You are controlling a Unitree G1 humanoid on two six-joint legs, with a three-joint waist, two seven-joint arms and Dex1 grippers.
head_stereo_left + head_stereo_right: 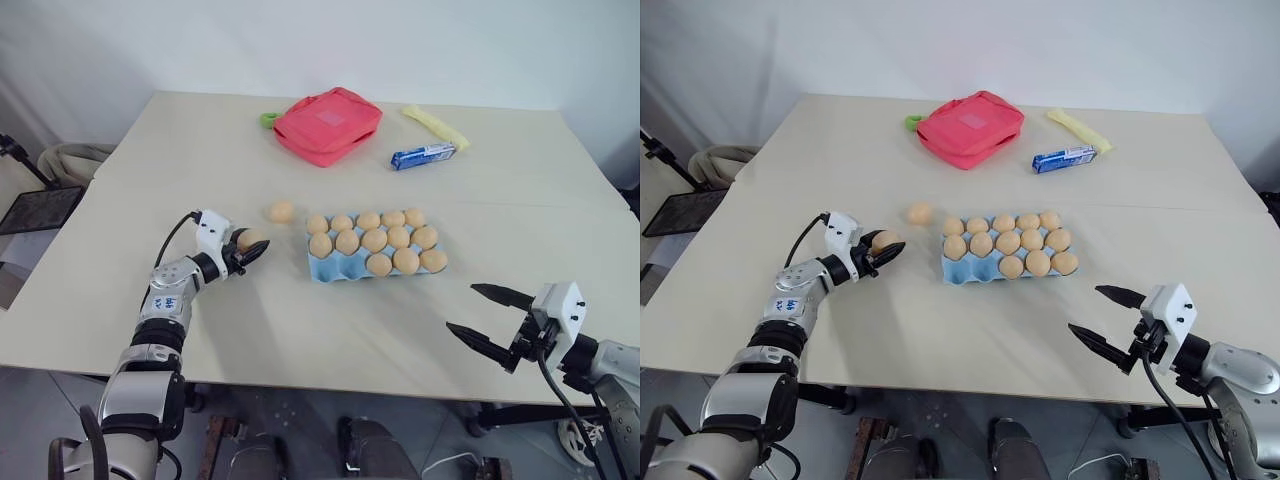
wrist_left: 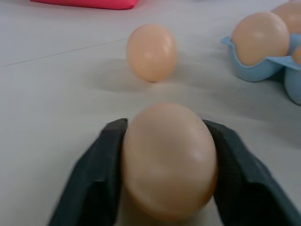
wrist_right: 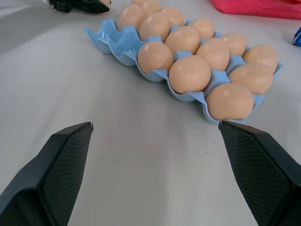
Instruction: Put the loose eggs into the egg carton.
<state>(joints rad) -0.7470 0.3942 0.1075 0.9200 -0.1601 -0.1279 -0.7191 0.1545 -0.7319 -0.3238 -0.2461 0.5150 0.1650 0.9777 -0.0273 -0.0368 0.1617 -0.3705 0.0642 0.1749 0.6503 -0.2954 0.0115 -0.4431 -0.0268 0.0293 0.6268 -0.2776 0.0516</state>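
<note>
Holding an egg between its black fingers, the left gripper sits low over the tabletop, left of the carton; jaws closed on that egg, one finger on each side. A second loose egg lies on the tabletop just beyond the gripper, near the carton's far left corner and apart from it. The carton, light blue, rests mid-tabletop, long side running left to right. Most cups are filled with eggs; the far and middle rows look full, while the near row has empty cups at its left end and three eggs toward the right. Well beyond the carton, a red pouch lies on the far part of the tabletop, something small and green at its left edge. Right of the pouch lies a blue wrapped bar, and just past that a pale yellow item. At the near right, the right gripper hovers by the tabletop's near edge, well apart from the carton, jaws wide and empty.
</note>
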